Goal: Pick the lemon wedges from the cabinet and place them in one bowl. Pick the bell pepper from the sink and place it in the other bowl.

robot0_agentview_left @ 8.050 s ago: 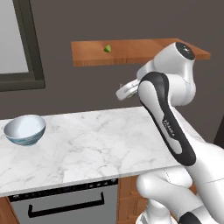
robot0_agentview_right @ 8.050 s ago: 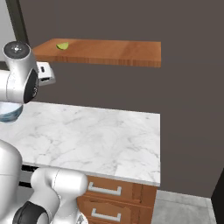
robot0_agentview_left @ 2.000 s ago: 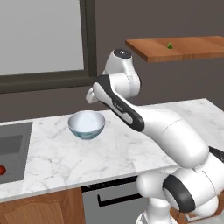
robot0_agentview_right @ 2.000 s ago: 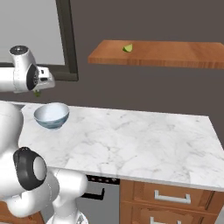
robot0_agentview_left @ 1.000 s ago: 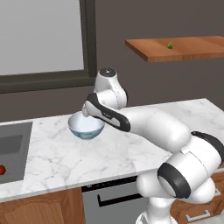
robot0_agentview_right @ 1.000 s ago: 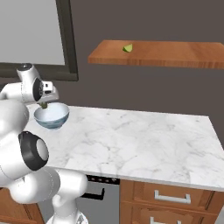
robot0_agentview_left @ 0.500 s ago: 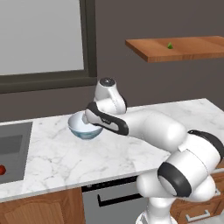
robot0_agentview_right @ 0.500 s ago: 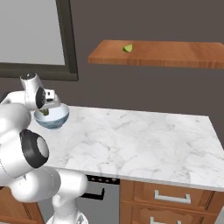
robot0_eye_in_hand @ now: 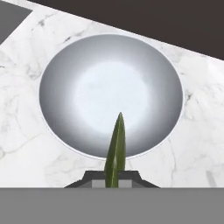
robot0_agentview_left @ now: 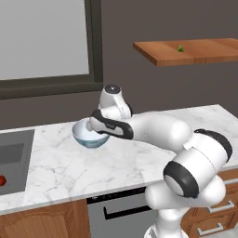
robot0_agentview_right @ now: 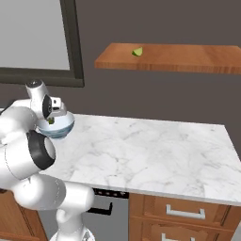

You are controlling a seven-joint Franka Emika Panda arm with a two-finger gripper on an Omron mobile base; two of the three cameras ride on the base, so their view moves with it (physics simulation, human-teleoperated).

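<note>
Claw [robot0_eye_in_hand: 112, 177] lowered over bowl [robot0_eye_in_hand: 65, 87] — lemon wedge [robot0_eye_in_hand: 116, 151] pinched, second wedge [robot0_agentview_right: 137, 52] on cabinet [robot0_agentview_right: 188, 59]

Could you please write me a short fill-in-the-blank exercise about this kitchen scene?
1. The pincer holds a lemon ____ above the bowl.
2. A second wedge lies on the wooden ____.
3. The red pepper sits in the ____.

Missing words: wedge; shelf; sink

Gripped lemon wedge [robot0_eye_in_hand: 116, 148] above bowl [robot0_eye_in_hand: 61, 65]
</note>
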